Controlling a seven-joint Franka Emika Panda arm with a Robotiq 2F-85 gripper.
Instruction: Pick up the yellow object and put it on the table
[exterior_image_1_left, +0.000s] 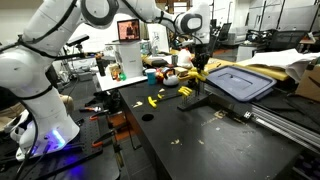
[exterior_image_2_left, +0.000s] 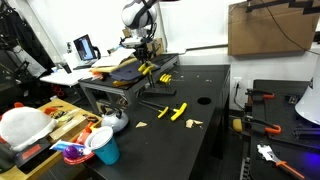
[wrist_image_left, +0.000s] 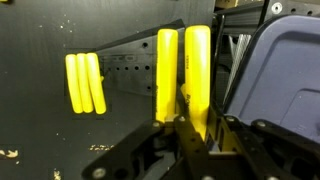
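My gripper (exterior_image_1_left: 200, 64) (exterior_image_2_left: 146, 56) hangs over the far edge of the black table (exterior_image_1_left: 200, 140) (exterior_image_2_left: 212, 125), shut on the yellow object (exterior_image_1_left: 200, 73) (exterior_image_2_left: 148, 68). In the wrist view the gripper (wrist_image_left: 186, 126) comes in from the bottom. Two parallel yellow bars (wrist_image_left: 197, 65) reach out from between its fingers, with a thin dark line between them. Below them lies a dark perforated plate (wrist_image_left: 125, 72). The yellow object still stands in its dark rack on the table.
Loose yellow pieces lie on the table (exterior_image_1_left: 155, 100) (exterior_image_2_left: 176, 111) (wrist_image_left: 85, 82). A grey-blue lid (exterior_image_1_left: 240, 82) (wrist_image_left: 285, 70) and a mustard cloth (exterior_image_1_left: 268, 66) sit close beside the gripper. A cluttered white desk (exterior_image_1_left: 128, 76) stands behind. A round hole (exterior_image_2_left: 203, 100) marks the table.
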